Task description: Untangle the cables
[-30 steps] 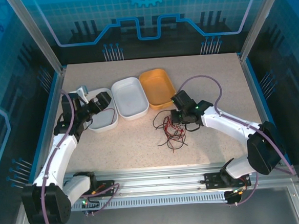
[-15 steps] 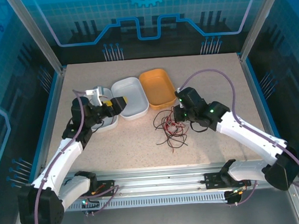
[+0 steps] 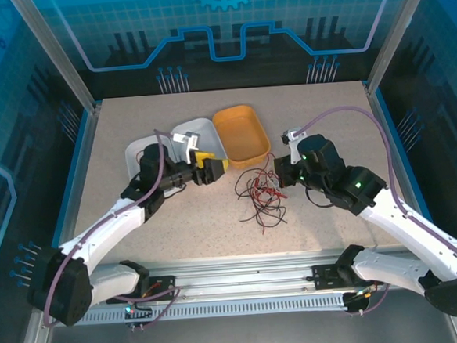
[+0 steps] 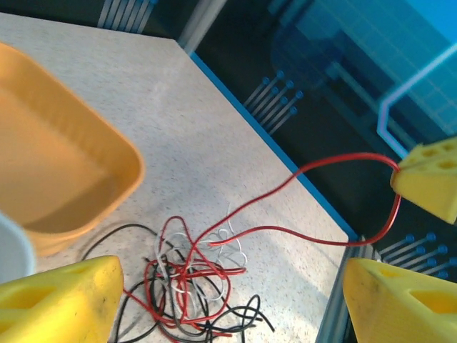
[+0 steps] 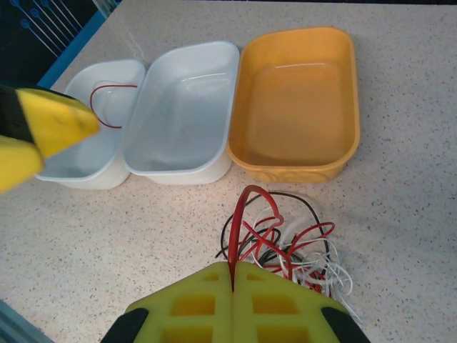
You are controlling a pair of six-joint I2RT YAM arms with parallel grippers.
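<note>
1. Heap of cables [image 3: 263,197]: red, black and whitish, knotted together on the bench [image 3: 327,117], mid-front, just on the near side of the orange tray [image 3: 242,135]. Mostly unsorted, by the look.
2. Red cable [image 5: 248,189]: one strand arching up out of the heap, nipped in the R claw. Prob. lifted so it draws clear of the knot & shows where it crosses the rest.
3. R claw [image 5: 232,282]: fingers pressed together on that red strand, nothing else held. Arm comes in from the R side, forearm slanting toward bench centre, wrist tipped down, claw above the heap's far-R edge.
4. L claw [image 4: 232,289]: fingers spread wide, nothing between them. Arm stretched rightward in front of the white trays, claw aimed at the heap & the raised loop. Prob. placed to take a 2nd hold while R pulls.
5. Orange tray: empty, beside the middle white tray [image 5: 186,114].
6. Middle white tray: empty.
7. Left white tray [image 5: 107,153]: holds one curled red wire [image 5: 93,103], well apart from the heap. Prob. the drop-off for freed strands.
</note>
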